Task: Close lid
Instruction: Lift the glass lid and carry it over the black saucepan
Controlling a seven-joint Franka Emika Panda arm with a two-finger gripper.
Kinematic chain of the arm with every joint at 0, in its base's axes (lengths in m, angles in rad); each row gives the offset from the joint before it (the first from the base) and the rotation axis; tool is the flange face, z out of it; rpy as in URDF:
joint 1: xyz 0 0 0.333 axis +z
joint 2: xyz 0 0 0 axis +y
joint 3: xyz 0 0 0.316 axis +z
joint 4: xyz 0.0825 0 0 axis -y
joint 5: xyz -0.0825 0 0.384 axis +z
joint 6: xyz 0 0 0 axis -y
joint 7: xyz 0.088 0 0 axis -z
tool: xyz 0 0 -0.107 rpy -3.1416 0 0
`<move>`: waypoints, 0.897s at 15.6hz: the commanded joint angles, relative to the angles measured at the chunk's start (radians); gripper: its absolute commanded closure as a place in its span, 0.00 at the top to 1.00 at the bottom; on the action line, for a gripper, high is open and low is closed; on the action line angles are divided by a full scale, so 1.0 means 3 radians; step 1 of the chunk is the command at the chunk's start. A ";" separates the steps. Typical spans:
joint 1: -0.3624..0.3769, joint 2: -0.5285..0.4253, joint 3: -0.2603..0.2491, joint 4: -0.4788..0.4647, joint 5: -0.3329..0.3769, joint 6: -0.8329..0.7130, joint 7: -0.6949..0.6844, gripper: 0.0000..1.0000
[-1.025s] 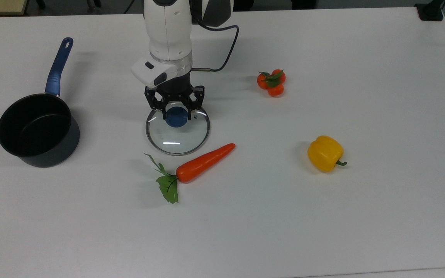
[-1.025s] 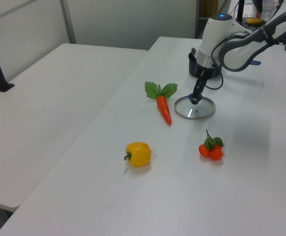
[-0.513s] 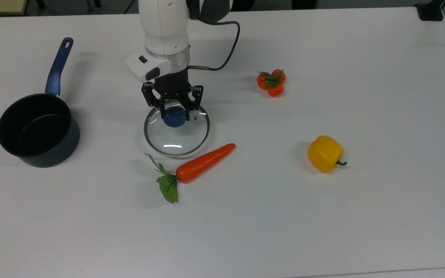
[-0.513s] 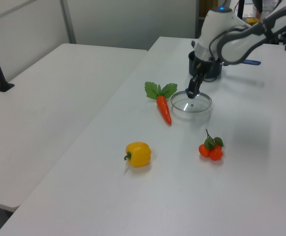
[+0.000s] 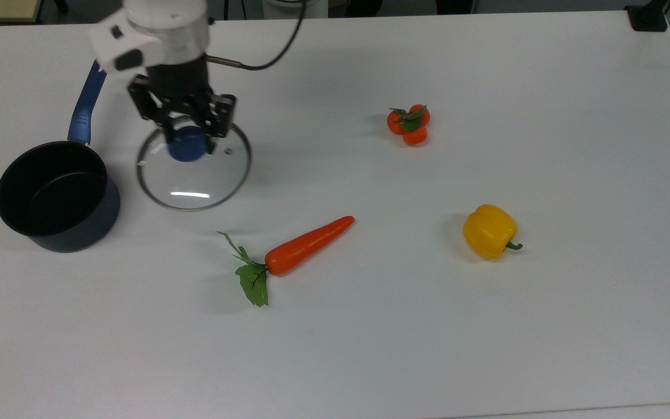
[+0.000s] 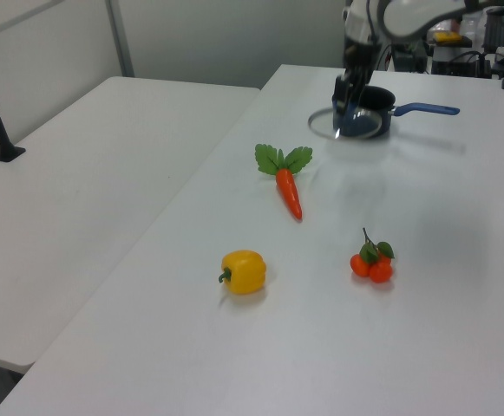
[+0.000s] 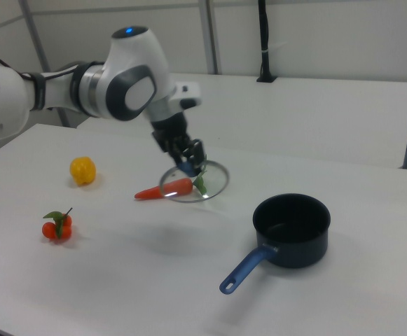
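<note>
Claw [image 5: 186,141] fingers pinch the blue knob [image 5: 187,145] in the middle of the lid [image 5: 193,164]. The lid is round, made of clear glass with a shiny metal rim. In the right view it [image 7: 195,181] hangs in the air above the tabletop [image 5: 486,326], with its shadow on the white top below it. It is not on the pot.

In the top view the lid is just beside the saucepan [image 5: 56,195], on the top view's right of it. The saucepan is black inside and has a long blue handle [image 5: 88,99]. Nothing is in the saucepan; it stands upright with its mouth open to the top. In the right view the saucepan [image 7: 291,229] sits well to the right view's right of the lid, with its handle pointing toward the camera.

A toy carrot [image 5: 306,247] with green leaves lies on the tabletop, near the lid and on the top view's lower right of it. A bunch of three small tomatoes [image 5: 409,124] with leaves sits farther to the top view's right. A yellow bell pepper [image 5: 489,231] lies apart from them, even farther to the top view's right.

In the left view the claw [image 6: 342,96] is up by the saucepan [image 6: 369,120] at the far end of the tabletop.
</note>
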 commanded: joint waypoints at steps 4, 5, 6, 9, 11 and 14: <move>-0.0471 0.0314 -0.0003 0.0541 -0.0239 -0.0120 -0.0192 0.45; -0.0548 0.0361 -0.0003 0.0593 -0.0218 -0.0120 -0.0233 0.45; -0.0619 0.0397 -0.0003 0.0623 -0.0208 -0.0100 -0.0259 0.45; -0.0743 0.0524 -0.0003 0.0726 -0.0208 -0.0080 -0.0351 0.45; -0.0819 0.0571 -0.0003 0.0762 -0.0203 -0.0069 -0.0381 0.45; -0.0912 0.0627 0.0002 0.0767 -0.0177 -0.0044 -0.0473 0.45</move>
